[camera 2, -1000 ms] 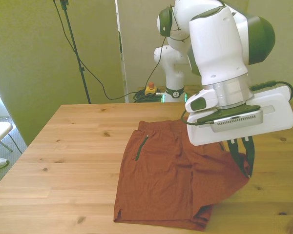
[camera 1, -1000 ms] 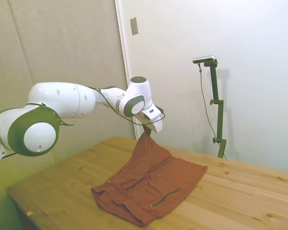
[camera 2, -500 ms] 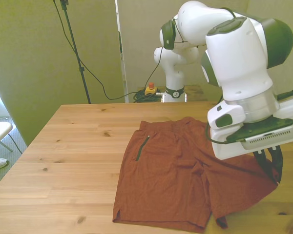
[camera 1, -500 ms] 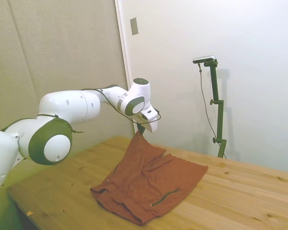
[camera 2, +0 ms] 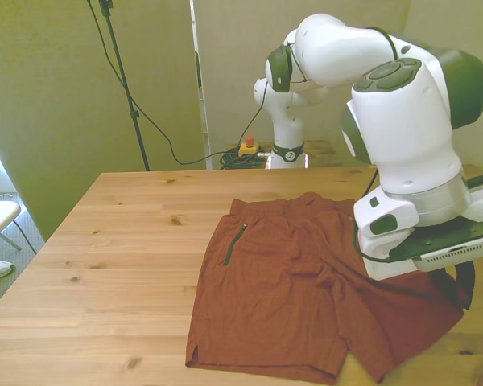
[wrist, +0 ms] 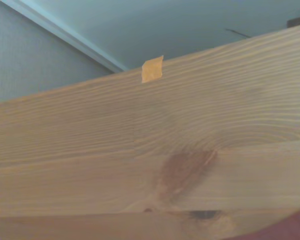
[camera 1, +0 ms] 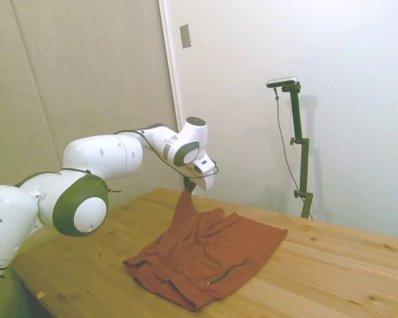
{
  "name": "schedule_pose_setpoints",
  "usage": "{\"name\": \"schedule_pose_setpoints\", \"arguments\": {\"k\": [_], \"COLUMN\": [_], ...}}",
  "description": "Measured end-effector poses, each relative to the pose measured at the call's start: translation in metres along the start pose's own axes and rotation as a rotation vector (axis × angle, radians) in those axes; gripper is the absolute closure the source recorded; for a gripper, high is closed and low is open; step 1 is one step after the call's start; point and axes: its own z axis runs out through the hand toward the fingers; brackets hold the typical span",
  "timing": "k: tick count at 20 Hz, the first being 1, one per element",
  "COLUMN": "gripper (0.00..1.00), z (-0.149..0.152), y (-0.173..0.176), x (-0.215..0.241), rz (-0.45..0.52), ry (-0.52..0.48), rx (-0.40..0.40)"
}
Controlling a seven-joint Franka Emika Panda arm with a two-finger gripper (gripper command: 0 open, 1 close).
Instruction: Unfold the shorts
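- The claw (camera 2: 464, 291) is clamped on a corner of the shorts (camera 2: 298, 297), at the front view's right, and holds that corner lifted a little off the table (camera 2: 105, 265); in the side view the cloth rises to a peak at the claw (camera 1: 188, 189).
- The rest of the rust-brown shorts lies spread and wrinkled on the table's middle, with both legs toward the near edge in the front view and the waistband toward the far edge.
- A thin dark slit mark (camera 2: 233, 244) runs along the shorts on the front view's left side.
- The arm's white wrist block (camera 2: 423, 241) stands in front of the shorts' right part and hides the cloth beneath it.
- The wrist view shows bare wood grain with a dark knot (wrist: 182, 170) and a small orange tape scrap (wrist: 152, 69) at the table's edge.
- Beyond the table, a red-topped button box (camera 2: 248, 146) sits among cables on a raised surface.
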Motion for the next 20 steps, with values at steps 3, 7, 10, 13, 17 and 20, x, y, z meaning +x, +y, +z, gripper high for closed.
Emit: {"name": "schedule_pose_setpoints", "arguments": {"k": [3, 7, 10, 13, 17, 20], "gripper": [0.0, 0.0, 0.0, 0.0, 0.0, 0.0], "z": [-0.009, -0.032, -0.056, -0.08, -0.113, -0.145], "y": [-0.006, -0.012, 0.002, 0.03, 0.059, 0.074], "x": [-0.003, -0.009, -0.004, 0.006, -0.008, -0.034], "rz": [-0.014, -0.049, -0.052, -0.037, -0.048, -0.105], "ry": [0.01, 0.077, 0.195, 0.275, 0.27, 0.272], "rx": [0.015, -0.014, -0.109, -0.205, -0.255, -0.276]}}
